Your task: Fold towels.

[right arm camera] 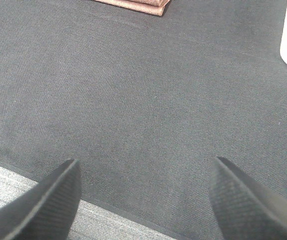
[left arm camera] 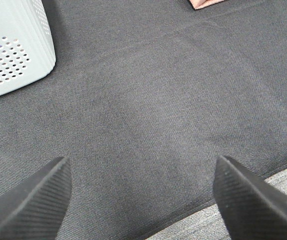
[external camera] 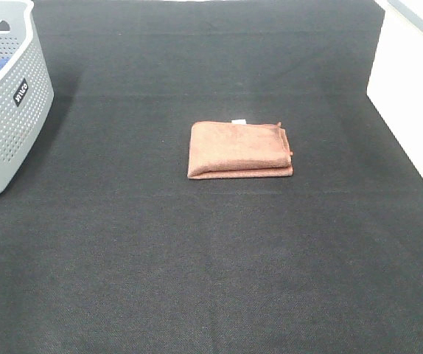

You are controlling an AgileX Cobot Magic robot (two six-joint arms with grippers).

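Grey basket is sitting far left w/ something blue inside. Left gripper is hanging spread wide over bare mat, empty. Towel is lying mid-mat, folded into a neat rectangle (looks done). Right gripper is gaping too, holding nothing. Next, probably: moving the towel aside or fetching another.

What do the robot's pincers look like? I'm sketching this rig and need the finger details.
Only fingertips show, in the wrist views. The left pincer has two black fingers tapering to wedge-shaped tips, with fine diagonal ribbing. The right pincer matches, its fingers equally dark and ribbed. No cables, markings or arms are visible.
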